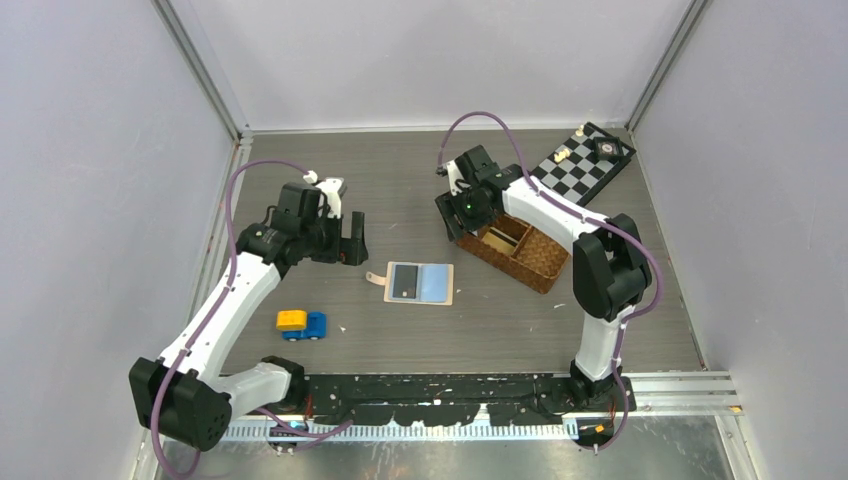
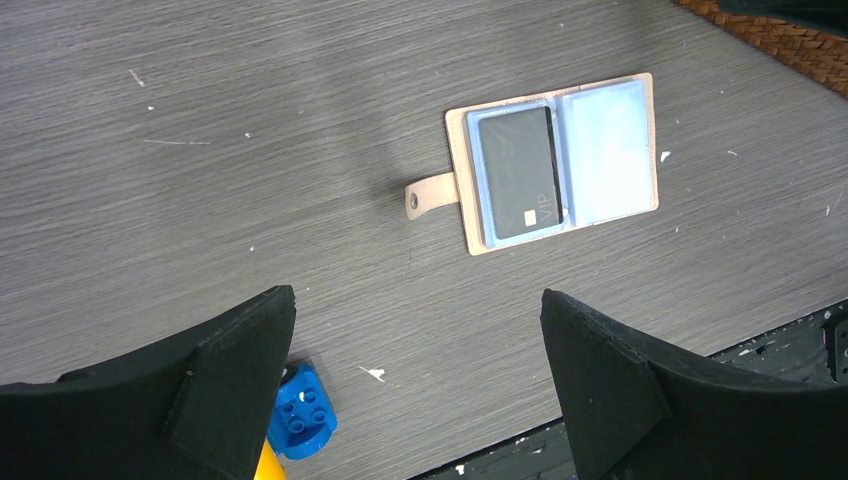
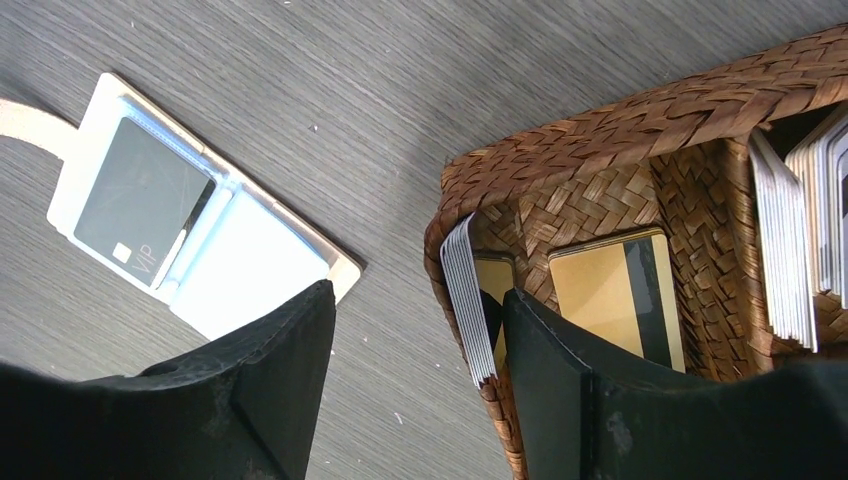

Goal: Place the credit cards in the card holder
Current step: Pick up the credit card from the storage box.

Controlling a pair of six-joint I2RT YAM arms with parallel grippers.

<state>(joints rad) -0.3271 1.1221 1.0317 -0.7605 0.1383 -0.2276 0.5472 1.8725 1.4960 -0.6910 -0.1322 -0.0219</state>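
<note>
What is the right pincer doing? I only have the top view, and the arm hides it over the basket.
Observer: The right pincer is open and straddles the basket end wall, one finger outside and one inside.
Operator: Any cards between them?
Observer: Yes. A stack of grey cards stands on edge against the inside of that wall; the outer finger is clear of the wall.
Operator: Can you read the card in the wallet?
Observer: Yes. The left wrist view shows "VIP" on the black card in the tab-side pocket of the wallet.

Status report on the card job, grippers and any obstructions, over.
Left gripper open, empty. Right gripper open, straddling basket wall and grey card stack. Card holder open, one black card in. Holder unobstructed.
</note>
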